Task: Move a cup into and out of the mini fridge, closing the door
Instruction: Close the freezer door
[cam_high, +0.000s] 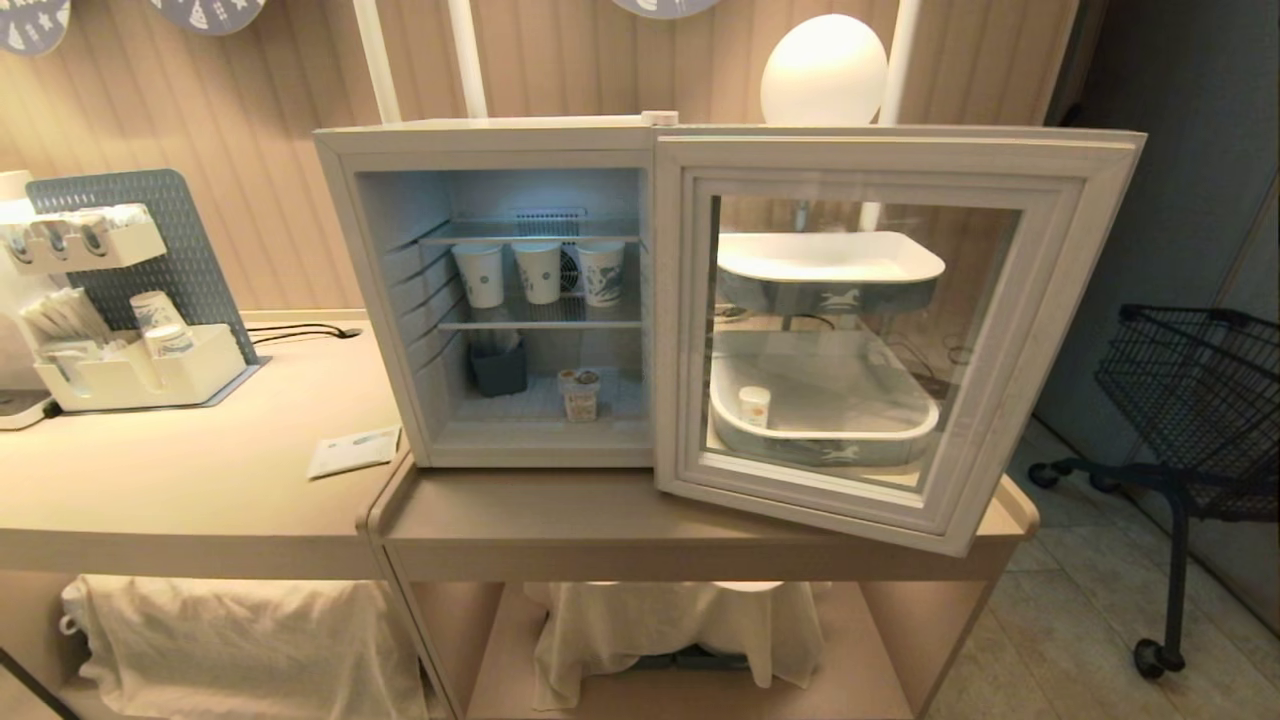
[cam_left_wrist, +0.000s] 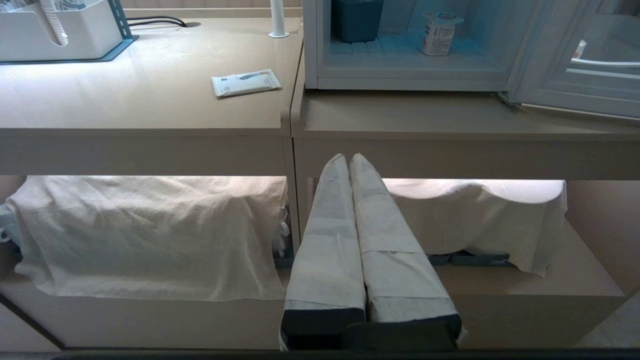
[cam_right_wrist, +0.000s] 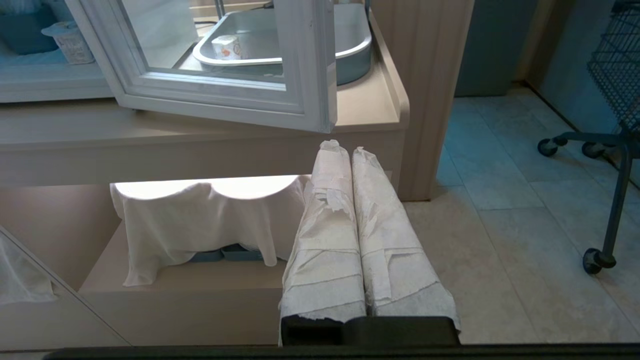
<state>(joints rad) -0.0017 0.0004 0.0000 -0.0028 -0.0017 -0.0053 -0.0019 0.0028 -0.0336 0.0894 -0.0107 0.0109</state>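
One cup (cam_high: 580, 393), label writing unreadable

Three paper cups (cam_high: 540, 271) – one yogurt pot (cam_high: 580, 393) – two trays (cam_high: 826, 258).

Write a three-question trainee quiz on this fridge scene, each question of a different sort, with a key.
1. True or false: the door of the mini fridge is shut.
2. Where does the cup stand?
A. on the upper wire shelf
B. on the fridge floor, beside the dark bin
C. in the tray behind the door
3. Fill in: the upper shelf holds ___ paper cups.

Key
1. False: it stands swung wide open.
2. B. A different pot sits in the tray.
3. Three.

Neither the left gripper nor the right gripper holds anything; both are shut, low in front of the counter.
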